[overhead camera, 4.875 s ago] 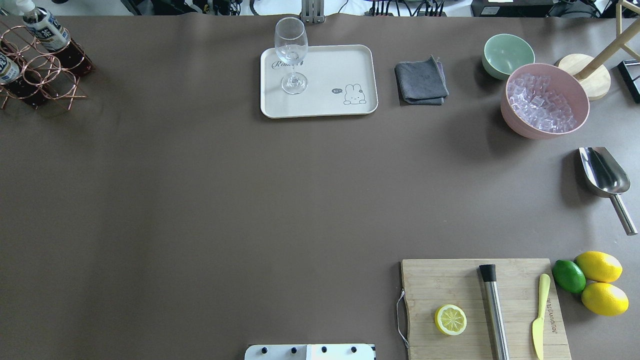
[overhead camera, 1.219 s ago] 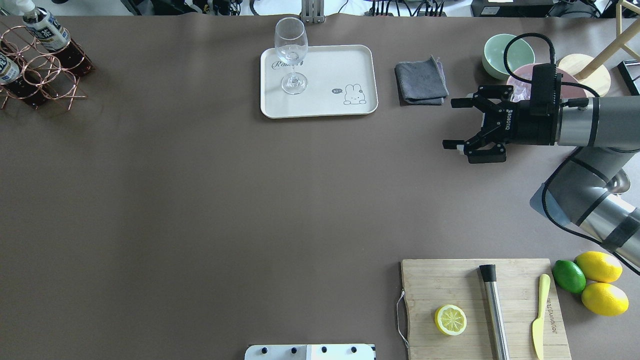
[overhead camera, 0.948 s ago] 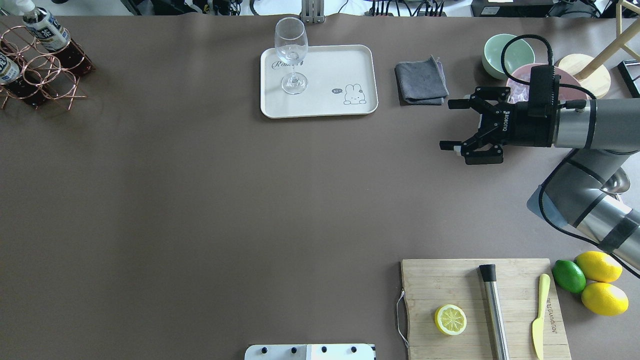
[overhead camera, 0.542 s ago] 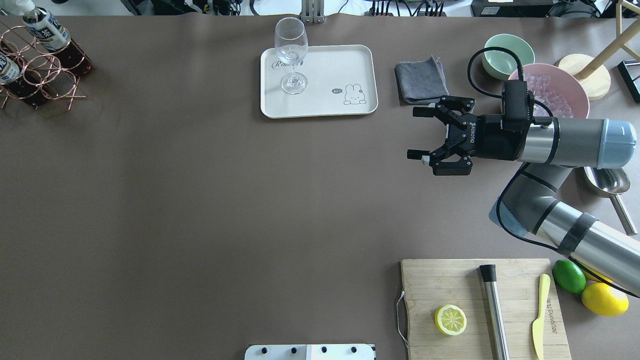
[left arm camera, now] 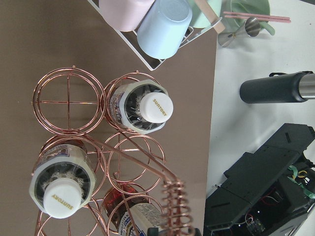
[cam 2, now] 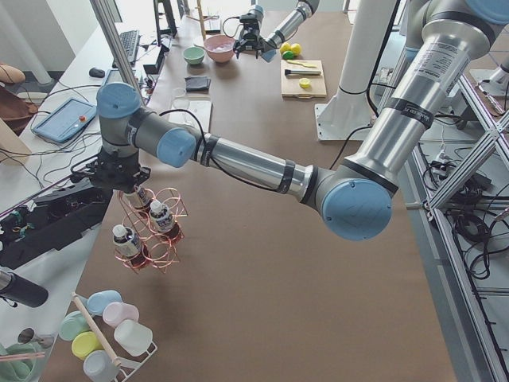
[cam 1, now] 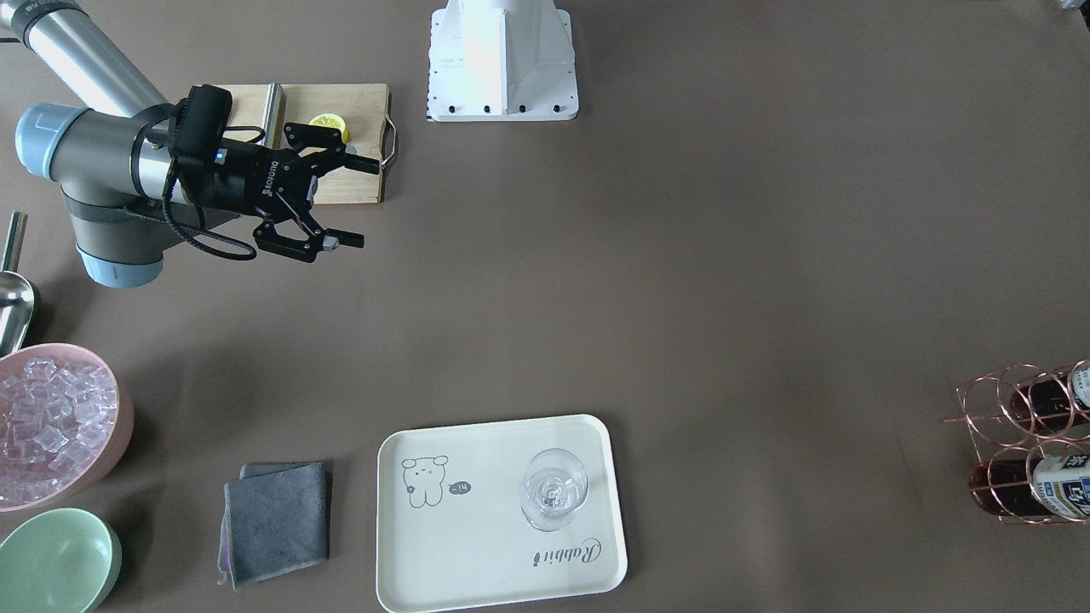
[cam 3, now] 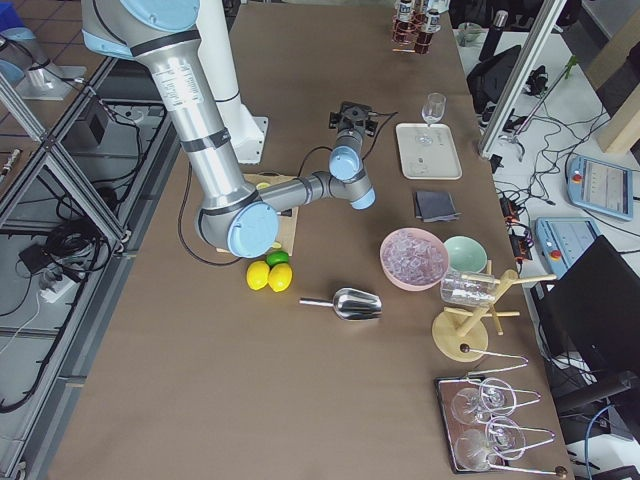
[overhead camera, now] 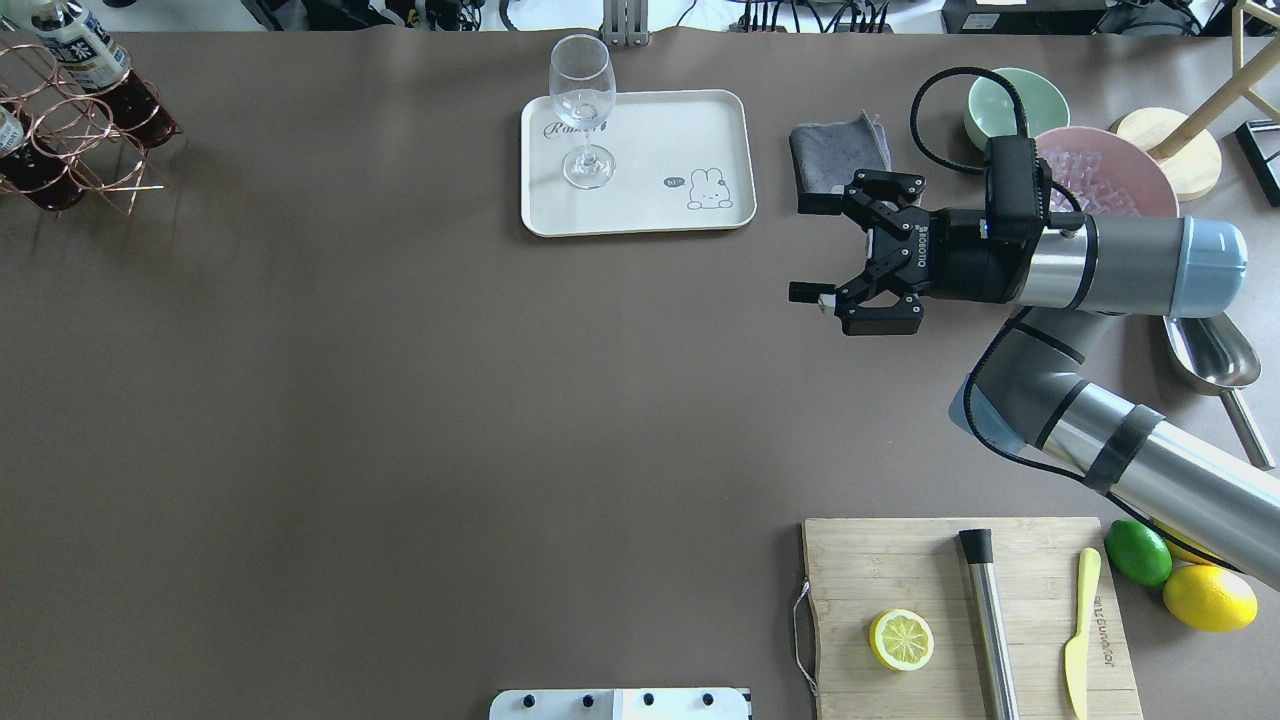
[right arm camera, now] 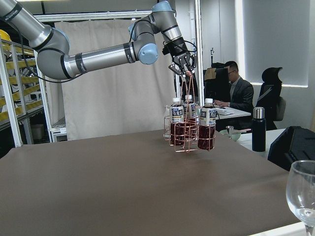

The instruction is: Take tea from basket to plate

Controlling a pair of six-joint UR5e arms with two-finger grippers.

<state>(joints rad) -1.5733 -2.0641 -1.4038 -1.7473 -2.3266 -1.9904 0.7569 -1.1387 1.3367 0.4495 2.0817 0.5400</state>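
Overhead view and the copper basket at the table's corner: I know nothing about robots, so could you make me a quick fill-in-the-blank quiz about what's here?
1. The basket holds ___ tea bottles.
2. On the plate stands a clear stemmed ___.
3. The right pincer hangs over the bare table with its jaws ___.
4. The left pincer grips the basket by its wire ___.

Missing words: three; glass; open; handle.

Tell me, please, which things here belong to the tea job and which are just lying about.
Job: tea bottles, copper wire basket.
Lying about: wine glass, grey cloth, pink ice bowl, green bowl, metal scoop, cutting board, lemons.
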